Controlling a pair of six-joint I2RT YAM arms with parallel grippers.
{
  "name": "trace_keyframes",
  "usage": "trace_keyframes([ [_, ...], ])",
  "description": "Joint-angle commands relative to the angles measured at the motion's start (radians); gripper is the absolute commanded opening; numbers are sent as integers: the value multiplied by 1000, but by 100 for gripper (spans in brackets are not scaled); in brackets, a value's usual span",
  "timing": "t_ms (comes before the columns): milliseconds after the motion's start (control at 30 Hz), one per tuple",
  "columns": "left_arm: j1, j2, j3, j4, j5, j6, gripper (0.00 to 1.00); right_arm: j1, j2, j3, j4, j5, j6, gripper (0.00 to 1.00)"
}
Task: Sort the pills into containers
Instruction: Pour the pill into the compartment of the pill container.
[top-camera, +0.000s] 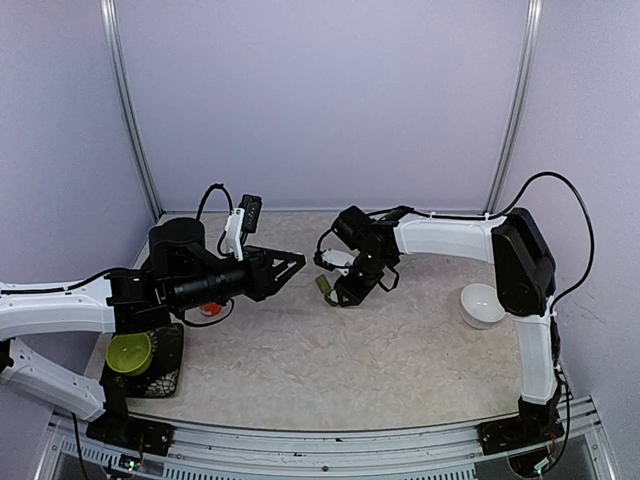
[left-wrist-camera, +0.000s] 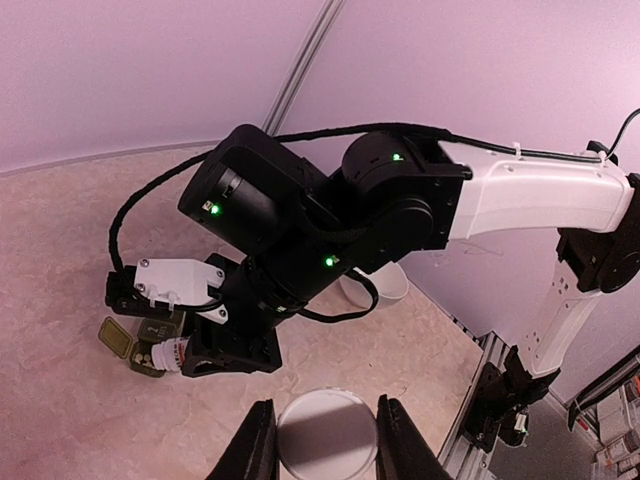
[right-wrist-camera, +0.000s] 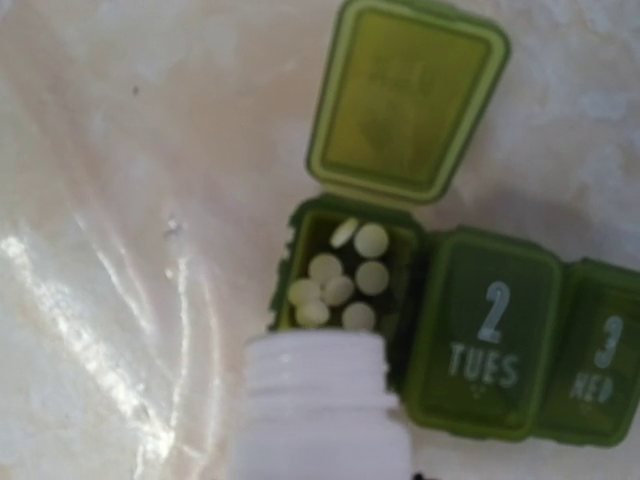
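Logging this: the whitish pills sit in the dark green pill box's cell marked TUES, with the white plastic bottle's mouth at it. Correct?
No. The TUES cell has its lid shut; the whitish pills lie in the open end cell beside it in the dark green pill box, the white plastic bottle with its mouth at that cell. The right wrist view shows it.

Containers (right-wrist-camera: 490, 330) glossy green plastic (pills (right-wrist-camera: 340, 275) matt, chalky); bottle (right-wrist-camera: 320, 410) smooth white plastic.

On the green pill box (right-wrist-camera: 470, 405), the middle lid (right-wrist-camera: 490, 290) reads "2 TUES" and the right lid (right-wrist-camera: 600, 385) "3 WED".
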Motion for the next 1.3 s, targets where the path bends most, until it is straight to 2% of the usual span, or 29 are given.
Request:
trace_keyframes([
  [0, 3, -1, 16, 16, 5, 0, 21, 10, 12, 35, -22, 14, -11, 7],
  [233, 1, -6, 10, 22, 4, -4, 20, 11, 0, 27, -10, 28, -10, 7],
  [733, 2, -2, 3, 25, 3, -7, 20, 11, -110, -177, 228, 28, -8, 6],
  [1267, 0, -2, 1, 29, 3, -7, 21, 11, -136, -212, 295, 67, 4, 6],
])
